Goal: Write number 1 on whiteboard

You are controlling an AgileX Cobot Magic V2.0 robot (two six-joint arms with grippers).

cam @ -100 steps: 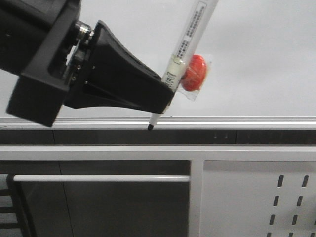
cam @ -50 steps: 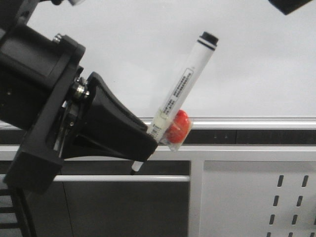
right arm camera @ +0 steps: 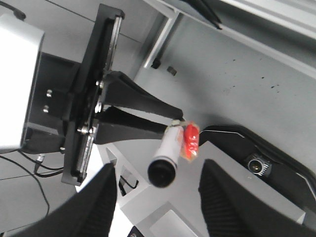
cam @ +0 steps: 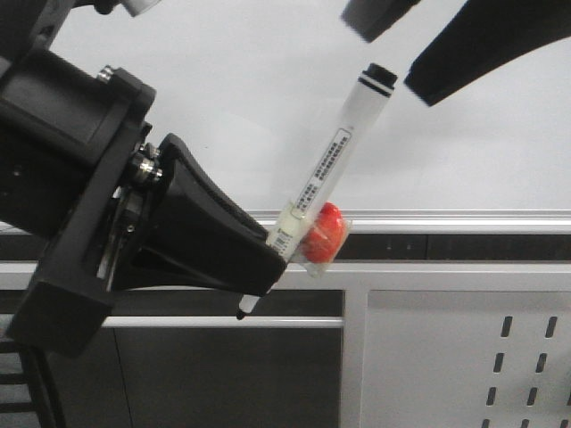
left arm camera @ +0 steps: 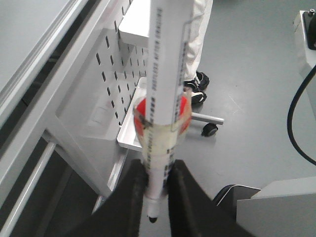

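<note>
Behind everything spreads the whiteboard, plain white with its silver rail running level across the front view; no stroke shows on the visible part. At the left, the left gripper is clamped on a white marker pen, a red tag taped beside its barrel. The pen's long axis leans, black tip low and leftward, below the rail, capped end up and rightward. The left wrist view shows the perforated panel and, only there, someone's shoes beyond. The right gripper shows best in its own wrist view, its fingers spread apart either side of the pen's black end.
</note>
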